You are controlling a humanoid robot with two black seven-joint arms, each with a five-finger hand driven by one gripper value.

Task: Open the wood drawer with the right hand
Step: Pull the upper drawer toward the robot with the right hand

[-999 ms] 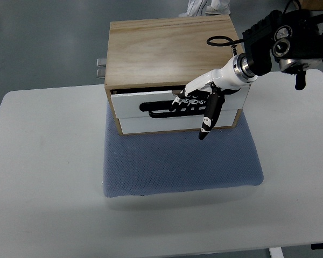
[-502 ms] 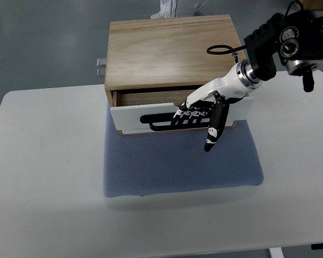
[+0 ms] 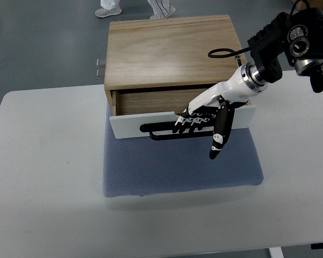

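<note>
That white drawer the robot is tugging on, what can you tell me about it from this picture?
The white-fronted drawer sits in a light wooden box and is pulled partly out, showing a bare wooden inside with nothing visible in it. Its flat white front carries a long black bar handle running sideways. The robot's white and black right hand has its fingers hooked over that handle, thumb pointing down. The box rests on a blue-grey mesh mat on a white table.

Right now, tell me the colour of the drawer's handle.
Black. The handle is a black bar on the white drawer front, clearest in the top view, with the right hand hooked on it.
</note>
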